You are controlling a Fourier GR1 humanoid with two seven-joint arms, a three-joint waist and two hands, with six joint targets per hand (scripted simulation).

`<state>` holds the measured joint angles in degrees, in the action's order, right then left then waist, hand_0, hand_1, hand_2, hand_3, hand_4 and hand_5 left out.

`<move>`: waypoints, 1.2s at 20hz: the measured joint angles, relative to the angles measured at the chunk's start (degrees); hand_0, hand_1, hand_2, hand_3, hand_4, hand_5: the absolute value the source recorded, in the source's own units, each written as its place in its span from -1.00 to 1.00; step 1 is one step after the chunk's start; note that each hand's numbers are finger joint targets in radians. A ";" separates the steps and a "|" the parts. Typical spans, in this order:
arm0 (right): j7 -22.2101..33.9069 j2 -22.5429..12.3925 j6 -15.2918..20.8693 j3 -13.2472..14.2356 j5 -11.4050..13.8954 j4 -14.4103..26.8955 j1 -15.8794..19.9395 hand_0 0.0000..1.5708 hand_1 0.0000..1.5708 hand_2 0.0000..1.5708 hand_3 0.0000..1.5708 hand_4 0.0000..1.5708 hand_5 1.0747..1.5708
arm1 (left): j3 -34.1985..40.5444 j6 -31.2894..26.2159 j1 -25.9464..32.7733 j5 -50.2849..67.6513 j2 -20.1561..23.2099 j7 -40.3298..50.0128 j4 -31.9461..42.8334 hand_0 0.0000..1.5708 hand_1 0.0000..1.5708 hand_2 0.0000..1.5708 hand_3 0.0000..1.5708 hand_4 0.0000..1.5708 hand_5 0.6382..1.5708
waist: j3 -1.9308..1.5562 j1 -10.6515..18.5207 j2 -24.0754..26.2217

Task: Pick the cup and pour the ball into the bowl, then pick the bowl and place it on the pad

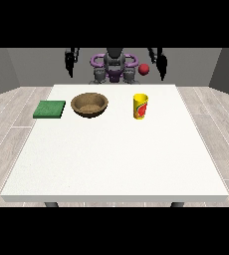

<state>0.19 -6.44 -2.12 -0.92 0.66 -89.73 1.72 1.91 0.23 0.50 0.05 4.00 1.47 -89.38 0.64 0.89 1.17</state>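
Cup stands upright on the white table, right of centre toward the far edge, yellow with a red mark on its side. Just left of it, well apart, sits the brown bowl, wide mouth up, and left again lies the flat green pad, close to the table's left edge. All three line up in a row across the far half of the tabletop. And look at the ball: small, red, showing above the far edge of the table, in the air above the cup, not inside it. Both hands are raised beside the robot's torso, clear of the table. The hand at the view's left hangs dark and narrow; the hand at the view's right sits near the ball, not touching it. Whether the fingers of either are spread or curled, I cannot tell.
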 measured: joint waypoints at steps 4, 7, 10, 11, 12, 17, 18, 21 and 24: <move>2.19 -1.13 -0.11 0.50 -0.27 -2.75 0.63 -1.00 -1.00 -1.00 -1.00 -0.85 0.97 | 0.23 -0.19 -0.57 0.14 1.14 2.13 -2.82 -1.00 -1.00 -1.00 -1.00 -1.00 0.78 | -0.34 -0.18 7.32; 1.47 -1.20 -0.68 1.95 -2.25 -3.20 -0.61 -1.00 -1.00 -1.00 -1.00 -0.92 0.97 | -0.31 0.80 -0.67 0.31 0.62 1.69 -4.30 -1.00 -1.00 -1.00 -1.00 -1.00 0.77 | -0.51 -1.02 9.89; -5.34 -1.93 -4.57 6.31 -7.62 0.49 -4.27 -1.00 -1.00 -1.00 -1.00 -1.00 0.97 | -2.64 3.62 0.98 0.83 -1.76 -4.26 -4.22 -1.00 -1.00 -1.00 -1.00 -1.00 0.79 | -0.63 -1.90 6.90; -7.54 -2.31 -5.89 7.55 -8.92 1.87 -4.67 -1.00 -1.00 -1.00 -1.00 -0.97 0.98 | -4.13 5.09 1.22 0.97 -2.23 -6.01 -4.26 -1.00 -1.00 -1.00 -1.00 -1.00 0.80 | -0.66 -1.98 5.86; -9.80 -2.64 -7.18 8.48 -9.86 3.05 -4.88 -1.00 -1.00 -1.00 -1.00 -1.00 0.95 | -4.15 5.31 1.10 1.16 -2.60 -8.39 -3.58 -1.00 -1.00 -1.00 -1.00 -1.00 0.79 | -0.66 -2.16 4.37; -17.96 -3.54 -11.18 11.20 -11.43 8.97 -3.58 -1.00 -1.00 -1.00 -1.00 -1.00 0.95 | -4.59 6.81 -1.51 2.00 -2.86 -14.89 -0.18 -1.00 -1.00 -1.00 -1.00 -1.00 0.77 | -0.65 -2.14 -0.52; -19.25 -3.30 -11.40 11.18 -11.20 9.97 -3.04 -1.00 -1.00 -1.00 -1.00 -1.00 0.97 | -4.23 6.99 -2.94 1.88 -2.88 -14.95 0.62 -1.00 -1.00 -1.00 -1.00 -1.00 0.76 | -0.65 -2.25 -1.17; -20.60 -3.03 -11.20 11.11 -10.71 11.35 -0.15 -1.00 -1.00 -1.00 -1.00 -1.00 0.95 | -1.99 7.21 -7.62 1.90 -2.45 -17.57 5.14 -1.00 -1.00 -1.00 -1.00 -1.00 0.76 | -0.64 -2.98 -3.81; -22.85 -3.14 -11.10 11.73 -10.48 14.15 3.30 -1.00 -1.00 -1.00 -1.00 -1.00 0.93 | -0.40 7.75 -12.11 1.39 -2.04 -20.11 9.26 -1.00 -1.00 -1.00 -1.00 -1.00 0.74 | -0.65 -3.24 -7.10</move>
<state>-22.66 -9.58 -13.21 10.81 -9.82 -75.59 5.02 1.51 7.99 -11.61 1.43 1.96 -18.64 -80.12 -0.01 -2.36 -5.92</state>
